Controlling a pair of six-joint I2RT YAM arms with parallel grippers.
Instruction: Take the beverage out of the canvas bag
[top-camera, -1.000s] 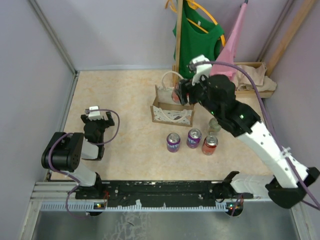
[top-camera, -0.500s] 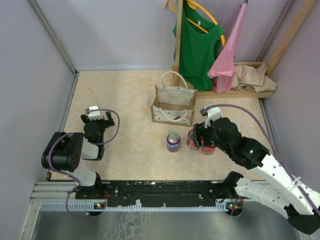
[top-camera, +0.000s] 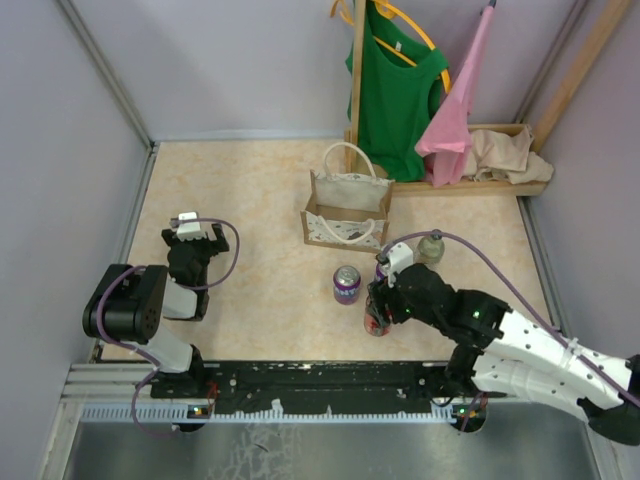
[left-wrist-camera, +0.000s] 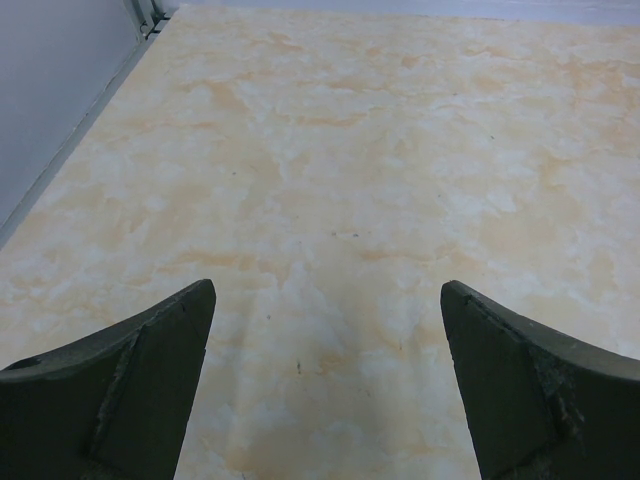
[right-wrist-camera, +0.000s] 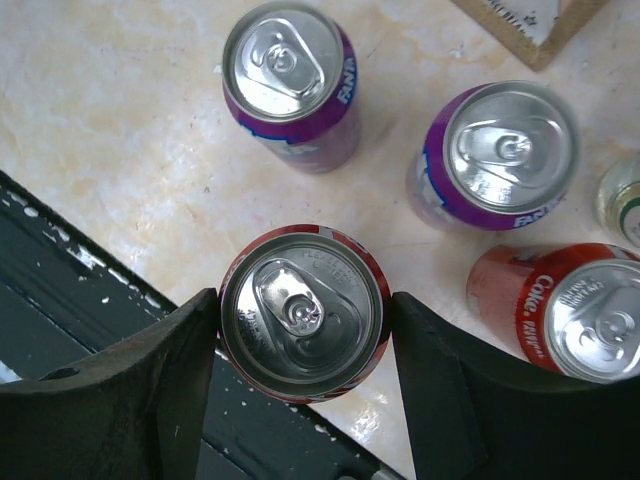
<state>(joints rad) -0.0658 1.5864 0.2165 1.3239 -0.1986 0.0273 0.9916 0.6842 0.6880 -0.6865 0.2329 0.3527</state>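
One red can (right-wrist-camera: 303, 312) upright, axis vertical, in right jaws

Right pincer (right-wrist-camera: 305, 318) clamped — left pincer (left-wrist-camera: 325, 385) spread wide.

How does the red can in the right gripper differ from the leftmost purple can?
The red can has red sides; the purple can has purple ones with Fanta lettering.
The red can is clamped in the right gripper; the purple can stands free.
The red can is nearer the black rail than the purple can.
Both are upright with unopened silver tops.
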